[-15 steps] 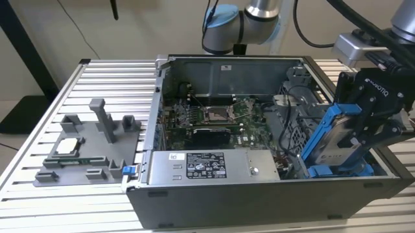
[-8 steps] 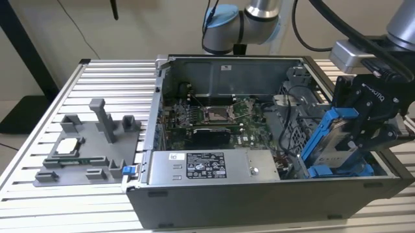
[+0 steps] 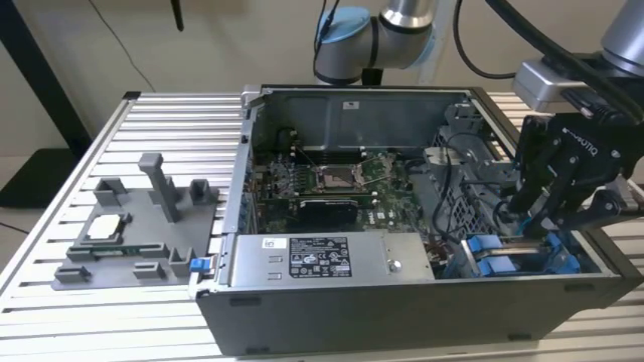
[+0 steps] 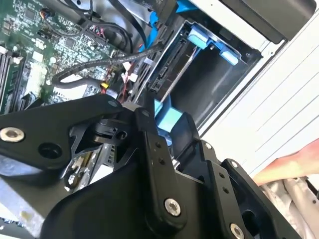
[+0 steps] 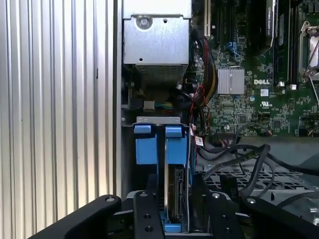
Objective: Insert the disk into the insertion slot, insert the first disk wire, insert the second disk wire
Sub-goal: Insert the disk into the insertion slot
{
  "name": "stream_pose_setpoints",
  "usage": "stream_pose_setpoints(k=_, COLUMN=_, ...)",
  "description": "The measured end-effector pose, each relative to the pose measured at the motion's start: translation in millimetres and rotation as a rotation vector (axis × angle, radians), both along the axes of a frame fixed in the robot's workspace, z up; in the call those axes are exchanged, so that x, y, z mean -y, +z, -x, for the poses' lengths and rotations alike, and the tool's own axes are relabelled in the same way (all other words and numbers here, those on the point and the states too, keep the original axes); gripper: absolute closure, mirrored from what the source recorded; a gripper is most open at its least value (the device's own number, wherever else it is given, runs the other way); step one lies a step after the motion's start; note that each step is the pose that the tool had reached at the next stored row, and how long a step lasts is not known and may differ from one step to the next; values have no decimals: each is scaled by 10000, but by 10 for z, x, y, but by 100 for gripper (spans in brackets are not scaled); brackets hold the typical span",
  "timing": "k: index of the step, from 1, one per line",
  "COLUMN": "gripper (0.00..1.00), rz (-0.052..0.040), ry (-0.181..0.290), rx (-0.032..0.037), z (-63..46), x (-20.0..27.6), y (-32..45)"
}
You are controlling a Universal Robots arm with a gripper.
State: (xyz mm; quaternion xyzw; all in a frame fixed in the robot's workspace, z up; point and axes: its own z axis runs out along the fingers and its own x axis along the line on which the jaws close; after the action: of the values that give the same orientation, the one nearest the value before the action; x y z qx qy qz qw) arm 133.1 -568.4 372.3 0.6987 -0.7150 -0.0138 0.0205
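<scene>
My gripper (image 3: 529,215) hangs over the front corner of the open computer case, at the exterior view's right. In the first wrist view the disk (image 5: 174,189) stands on edge between my two black fingers (image 5: 147,214), its blue carrier held by neither, as my gripper (image 5: 175,201) is open. The second wrist view has the carrier's blue plastic (image 4: 167,117) beyond my gripper (image 4: 172,127) beside the dark opening of the insertion slot (image 4: 219,84). The slot's blue trim (image 5: 177,147) lies in line with the disk, and it also appears in the exterior view (image 3: 498,260).
Black cables (image 5: 239,159) run loose beside the bay over a perforated metal cage (image 5: 284,174). The grey power-supply box (image 3: 332,256) and motherboard (image 3: 332,181) fill the case. A grey fixture (image 3: 141,226) with parts sits on the slatted table. A person's hand (image 4: 289,167) shows outside the case.
</scene>
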Motion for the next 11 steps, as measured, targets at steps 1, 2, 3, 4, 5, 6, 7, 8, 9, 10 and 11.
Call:
stream_pose_setpoints(k=1, gripper=0, rz=0, ry=1, rx=-5, z=0, x=0, y=13)
stream_pose_setpoints(k=2, gripper=0, rz=-1, ry=1, rx=-10, z=0, x=0, y=26)
stream_pose_setpoints(k=3, gripper=0, rz=1, ry=1, rx=-13, z=0, x=0, y=39)
stream_pose_setpoints(k=4, gripper=0, rz=1, ry=1, rx=-16, z=0, x=0, y=49)
stream_pose_setpoints(k=5, gripper=0, rz=1, ry=1, rx=-18, z=-1, x=0, y=59)
stream_pose_setpoints(k=6, gripper=0, rz=1, ry=1, rx=-20, z=-1, x=0, y=71)
stream_pose_setpoints(k=7, gripper=0, rz=0, ry=1, rx=-20, z=-1, x=0, y=84)
stream_pose_setpoints(k=8, gripper=0, rz=0, ry=1, rx=-22, z=-1, x=0, y=98)
stream_pose_setpoints(k=9, gripper=0, rz=1, ry=1, rx=-23, z=0, x=0, y=115)
stream_pose_setpoints(k=10, gripper=0, rz=0, ry=1, rx=-24, z=-1, x=0, y=134)
stream_pose_setpoints(k=11, gripper=0, rz=1, ry=1, rx=-26, z=-1, x=0, y=161)
